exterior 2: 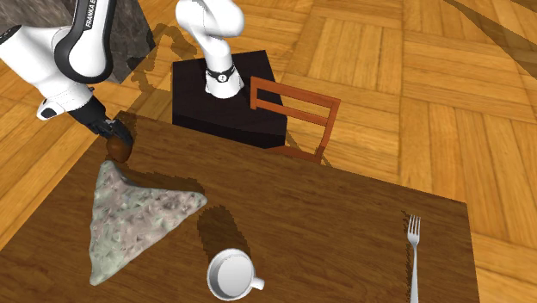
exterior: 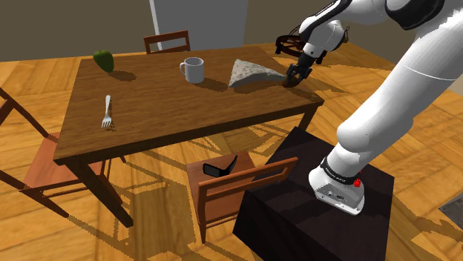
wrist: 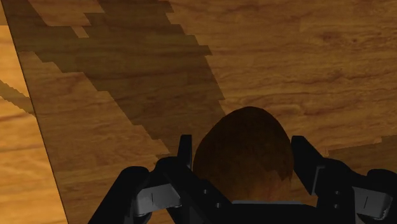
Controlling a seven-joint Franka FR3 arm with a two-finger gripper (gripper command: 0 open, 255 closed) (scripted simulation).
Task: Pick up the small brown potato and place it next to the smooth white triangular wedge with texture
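Note:
A small brown potato sits low over the wooden table near its corner, just off one tip of the mottled grey-white triangular wedge. My gripper comes down on the potato, and both black fingers press against its sides. In the shoulder view the gripper is at the table's far right end, right beside the wedge. The table edge runs close by the potato.
A white mug stands to the shoulder view's left of the wedge. Farther left lie a fork and a green pepper. Wooden chairs surround the table; the near one holds black sunglasses.

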